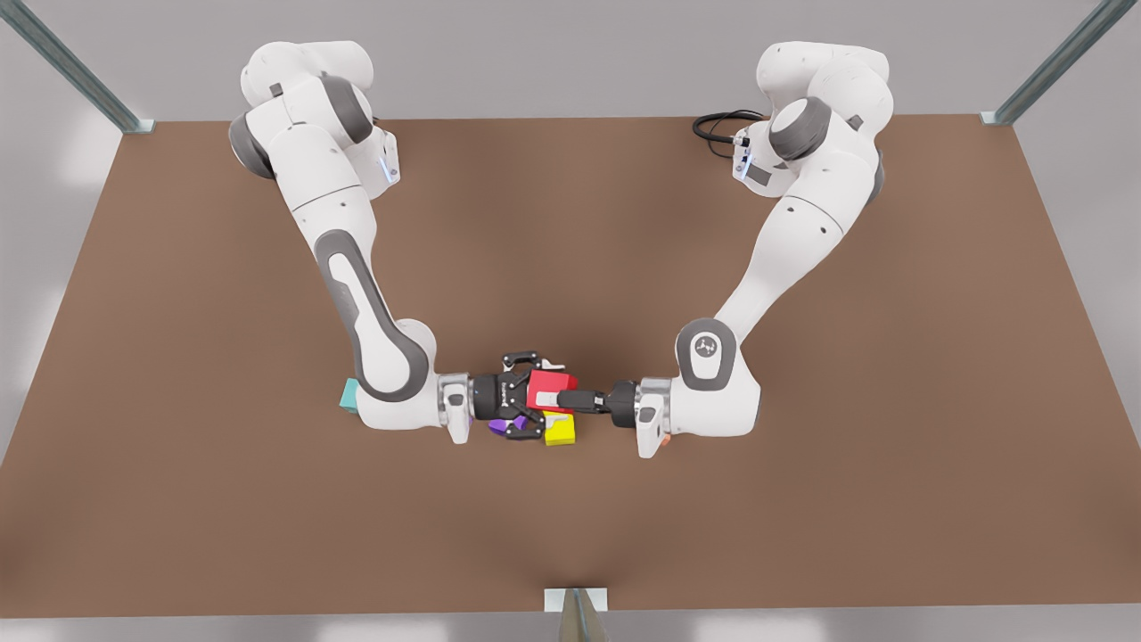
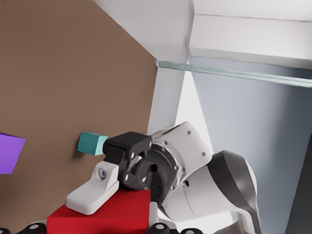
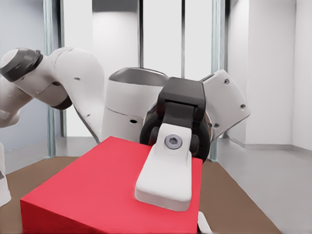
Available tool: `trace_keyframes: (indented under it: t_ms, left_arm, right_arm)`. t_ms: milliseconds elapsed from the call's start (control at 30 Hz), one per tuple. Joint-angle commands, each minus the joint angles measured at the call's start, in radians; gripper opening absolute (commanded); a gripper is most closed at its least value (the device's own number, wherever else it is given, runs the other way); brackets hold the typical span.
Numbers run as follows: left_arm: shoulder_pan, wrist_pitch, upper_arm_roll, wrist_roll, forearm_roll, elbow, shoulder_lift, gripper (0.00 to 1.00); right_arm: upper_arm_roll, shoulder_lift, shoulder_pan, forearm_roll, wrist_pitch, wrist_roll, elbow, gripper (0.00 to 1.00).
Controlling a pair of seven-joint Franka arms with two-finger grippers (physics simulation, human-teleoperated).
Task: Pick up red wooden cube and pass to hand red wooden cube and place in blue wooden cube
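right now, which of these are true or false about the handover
1. The red wooden cube is between the left gripper and the right gripper. True.
2. The blue wooden cube is stacked on the yellow cube. False: it lies apart, by the right arm's elbow.
3. The yellow cube is close to the grippers. True.
4. The left gripper waits far from the cubes. False: its jaws are shut on the red wooden cube.

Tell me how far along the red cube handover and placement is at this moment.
Done: the red cube looks lifted off the table, held by the left gripper on the front view's right. In hand: the pass. The right gripper meets the cube from the other side; whether it has hold is unclear. Left: release, then carrying it to the teal cube beside the right arm's elbow.
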Motion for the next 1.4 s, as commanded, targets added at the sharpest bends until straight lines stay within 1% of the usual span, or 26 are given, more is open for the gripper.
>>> trace_keyframes:
  t_ms: [0, 33, 67, 100, 233, 267, 300, 667, 733, 833, 867, 900, 933, 967, 1000, 1033, 1067, 1133, 1167, 1200, 1233, 1267, 1333, 1367]
  left_arm:
    - [0.0, 0.007, -0.001, 0.035, -0.007, 0.0, -0.001, 0.69]
    - [0.0, 0.007, -0.001, 0.035, -0.007, 0.0, -0.001, 0.69]
    - [0.0, 0.007, 0.001, 0.038, -0.007, 0.0, -0.001, 0.69]
    - [0.0, 0.007, 0.001, 0.038, -0.007, 0.0, -0.001, 0.69]
    - [0.0, 0.007, 0.001, 0.043, -0.007, -0.001, 0.0, 0.69]
    - [0.0, 0.007, 0.001, 0.043, -0.007, -0.001, 0.0, 0.78]
    - [0.0, 0.007, 0.001, 0.043, -0.007, -0.003, 0.0, 1.0]
    - [0.026, -0.005, 0.001, 0.046, -0.001, -0.006, -0.001, 1.0]
    - [0.101, -0.113, 0.001, 0.046, 0.007, -0.007, -0.006, 1.0]
    - [0.169, -0.208, -0.001, 0.038, 0.005, -0.009, -0.012, 1.0]
    - [0.181, -0.225, -0.001, 0.038, 0.005, -0.009, -0.012, 1.0]
    - [0.224, -0.292, 0.001, 0.035, 0.019, -0.007, -0.014, 1.0]
    - [0.294, -0.427, 0.001, -0.032, 0.169, -0.007, -0.037, 1.0]
    - [0.357, -0.591, -0.004, -0.159, 0.466, -0.006, -0.109, 1.0]
    - [0.363, -0.752, -0.004, -0.284, 0.863, -0.004, -0.242, 1.0]
    - [0.359, -0.876, -0.007, -0.318, 1.143, -0.004, -0.302, 1.0]
    - [0.366, -0.924, -0.01, -0.319, 1.192, 0.0, -0.308, 1.0]
    - [0.422, -0.947, -0.016, -0.318, 1.26, 0.007, -0.374, 1.0]
    - [0.407, -0.923, 0.031, -0.293, 1.251, -0.019, -0.438, 1.0]
    - [0.073, -0.851, 0.494, -0.16, 1.116, -0.247, -0.683, 1.0]
    - [-0.032, -0.817, 0.64, -0.147, 1.024, -0.325, -0.764, 1.0]
    - [-0.032, -0.844, 0.639, -0.146, 1.025, -0.306, -0.753, 1.0]
    - [-0.037, -0.843, 0.636, -0.147, 1.021, -0.299, -0.727, 1.0]
    - [-0.034, -0.849, 0.584, -0.149, 1.019, -0.299, -0.733, 1.0]
  right_arm:
    - [0.001, -0.003, 0.001, -0.001, 0.006, -0.047, 0.0, 0.71]
    - [0.001, -0.003, -0.001, -0.001, 0.006, -0.046, 0.0, 0.65]
    - [0.001, -0.003, -0.001, -0.001, 0.006, -0.044, 0.0, 0.64]
    - [0.001, -0.003, -0.001, -0.001, 0.006, -0.044, 0.002, 0.59]
    - [0.001, -0.003, -0.002, -0.001, 0.005, -0.044, 0.002, 0.59]
    - [0.001, -0.003, -0.002, -0.001, 0.005, -0.043, 0.002, 0.59]
    - [0.001, -0.004, -0.002, -0.001, 0.005, -0.043, 0.002, 0.59]
    - [-0.01, -0.009, -0.016, -0.013, -0.007, -0.029, 0.003, 0.59]
    - [-0.01, -0.009, -0.03, -0.016, -0.011, -0.029, 0.003, 0.59]
    - [-0.012, -0.009, -0.058, -0.029, -0.03, -0.029, 0.002, 0.59]
    - [-0.012, -0.009, -0.071, -0.044, -0.041, -0.026, 0.003, 0.59]
    - [-0.013, -0.01, -0.102, -0.108, -0.055, -0.018, 0.003, 0.59]
    - [-0.013, -0.012, -0.139, -0.197, -0.086, 0.006, 0.003, 0.59]
    - [-0.013, -0.015, -0.173, -0.294, -0.115, 0.057, 0.005, 0.59]
    - [-0.013, -0.02, -0.206, -0.389, -0.135, 0.085, 0.005, 0.59]
    - [-0.013, -0.02, -0.234, -0.469, -0.164, 0.121, 0.017, 0.59]
    - [-0.015, -0.021, -0.255, -0.548, -0.179, 0.161, 0.031, 0.59]
    - [-0.015, -0.039, -0.297, -0.768, -0.19, 0.226, 0.045, 0.59]
    - [-0.016, -0.058, -0.302, -0.818, -0.198, 0.235, 0.034, 0.59]
    - [-0.027, -0.088, -0.308, -0.903, -0.204, 0.265, 0.007, 0.59]
    - [-0.03, -0.128, -0.318, -1.014, -0.218, 0.333, -0.018, 0.59]
    - [-0.039, -0.15, -0.321, -1.099, -0.242, 0.373, -0.02, 0.59]
    - [-0.071, -0.227, -0.321, -1.306, -0.244, 0.399, -0.119, 0.59]
    - [-0.078, -0.253, -0.321, -1.388, -0.244, 0.401, -0.15, 0.59]
